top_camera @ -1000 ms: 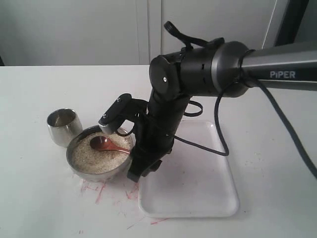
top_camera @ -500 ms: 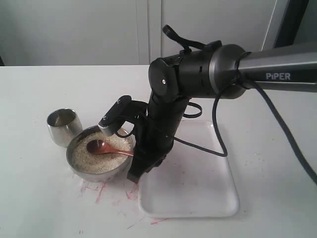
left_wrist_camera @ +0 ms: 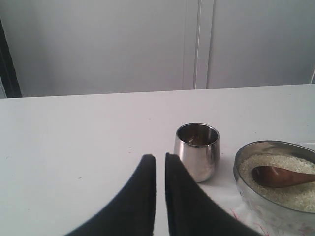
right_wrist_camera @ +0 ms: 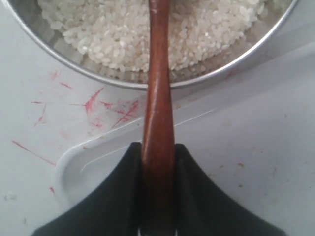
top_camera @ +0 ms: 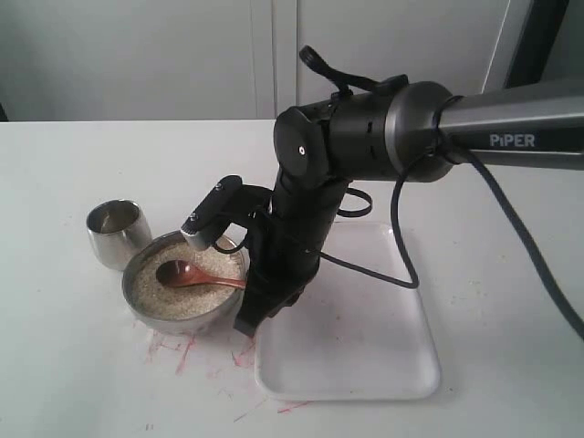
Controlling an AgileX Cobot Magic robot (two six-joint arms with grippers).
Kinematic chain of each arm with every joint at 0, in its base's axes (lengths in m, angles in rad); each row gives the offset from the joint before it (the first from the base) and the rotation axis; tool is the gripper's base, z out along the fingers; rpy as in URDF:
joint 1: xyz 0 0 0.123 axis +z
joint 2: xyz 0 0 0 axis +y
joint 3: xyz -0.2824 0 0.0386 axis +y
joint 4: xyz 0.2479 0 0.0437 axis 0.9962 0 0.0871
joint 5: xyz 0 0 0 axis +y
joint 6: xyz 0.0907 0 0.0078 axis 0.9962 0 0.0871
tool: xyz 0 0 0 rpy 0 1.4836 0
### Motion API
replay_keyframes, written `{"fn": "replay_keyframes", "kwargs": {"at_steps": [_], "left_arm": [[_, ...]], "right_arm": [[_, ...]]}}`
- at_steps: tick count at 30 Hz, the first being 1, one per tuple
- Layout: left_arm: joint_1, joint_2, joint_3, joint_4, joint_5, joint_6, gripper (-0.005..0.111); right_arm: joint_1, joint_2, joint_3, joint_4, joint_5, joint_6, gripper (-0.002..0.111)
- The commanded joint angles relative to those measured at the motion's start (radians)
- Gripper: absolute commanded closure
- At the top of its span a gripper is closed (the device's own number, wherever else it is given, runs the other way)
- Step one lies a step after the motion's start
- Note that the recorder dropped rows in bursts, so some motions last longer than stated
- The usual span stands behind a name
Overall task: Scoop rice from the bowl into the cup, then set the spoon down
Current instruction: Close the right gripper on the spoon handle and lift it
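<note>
The steel bowl (top_camera: pixel 157 319) holds off-white rice (top_camera: pixel 196 297) at the left of the white table. In it lies the scoop of the reddish-brown wooden spoon (top_camera: pixel 179 272), resting on the grains. My right gripper (top_camera: pixel 250 288) is shut on the spoon's handle (right_wrist_camera: pixel 158 98) just outside the bowl's rim (right_wrist_camera: pixel 98 76), over the tray's corner. The small steel cup (top_camera: pixel 117 230) stands upright just left of the bowl, close beside it. My left gripper (left_wrist_camera: pixel 160 157) is slightly open and empty, low over the table near the cup (left_wrist_camera: pixel 197 150); it does not show in the exterior view.
A white tray (top_camera: pixel 365 347) lies right of the bowl, under my right arm. Red marks (top_camera: pixel 182 351) stain the table in front of the bowl. A black cable (top_camera: pixel 401 246) hangs from the right arm over the tray.
The spoon's scoop has slid a little to the left and sunk lower onto the rice. The right wrist has dipped slightly with it.
</note>
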Motion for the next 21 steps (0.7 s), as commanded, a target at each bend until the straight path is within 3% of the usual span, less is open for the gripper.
{"fn": "replay_keyframes", "kwargs": {"at_steps": [1,16,21], "left_arm": [[-0.001,-0.004,-0.003,-0.004,-0.005,-0.001,0.092],[-0.001,-0.004,-0.003,-0.004,-0.005,-0.001,0.092],[-0.001,-0.004,-0.003,-0.004,-0.005,-0.001,0.092]], "right_arm": [[0.0,0.001,-0.007,-0.017,-0.004,-0.005,0.107],[0.002,-0.071,-0.007,-0.098,-0.028,-0.005,0.108],[0.04,-0.087,-0.007,-0.231,-0.028,-0.005,0.108]]}}
